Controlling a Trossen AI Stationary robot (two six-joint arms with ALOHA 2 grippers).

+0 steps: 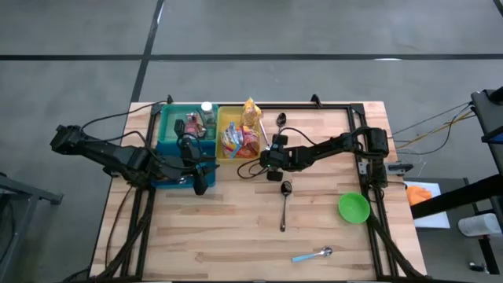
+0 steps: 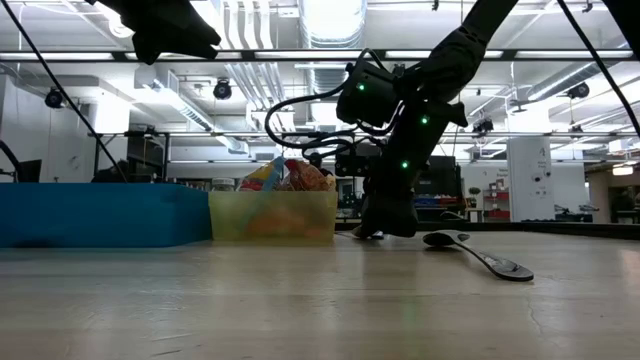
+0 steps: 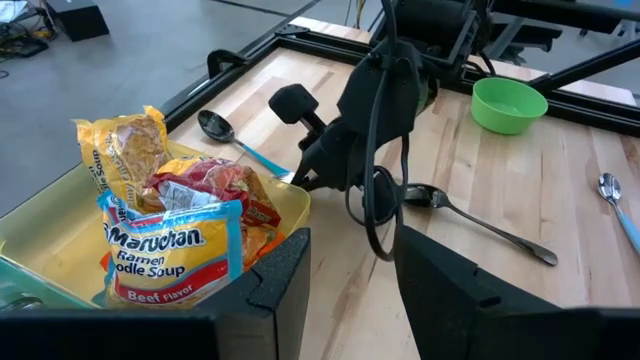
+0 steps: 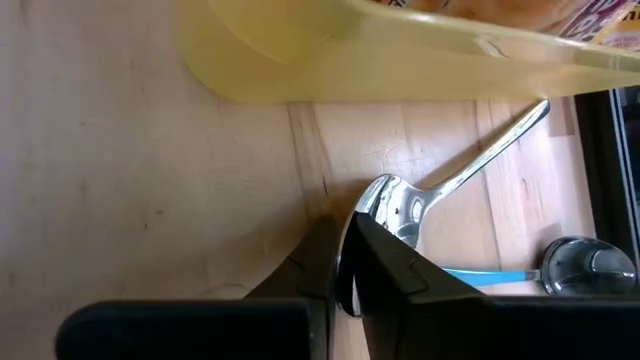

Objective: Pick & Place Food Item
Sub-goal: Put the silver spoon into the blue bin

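Tabletop spoon (image 4: 400, 205) beside bin (image 4: 400, 60)

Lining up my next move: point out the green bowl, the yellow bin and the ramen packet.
Green bowl (image 1: 354, 207): high view, on its inside.
Yellow bin (image 2: 272, 218): low view, on its front wall.
Ramen packet (image 3: 165, 256): left wrist view, on its printed front.

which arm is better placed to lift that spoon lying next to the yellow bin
Right. The right gripper is already down at the table beside the yellow bin, fingers shut on the spoon. The left gripper hangs near the blue bin, farther away.
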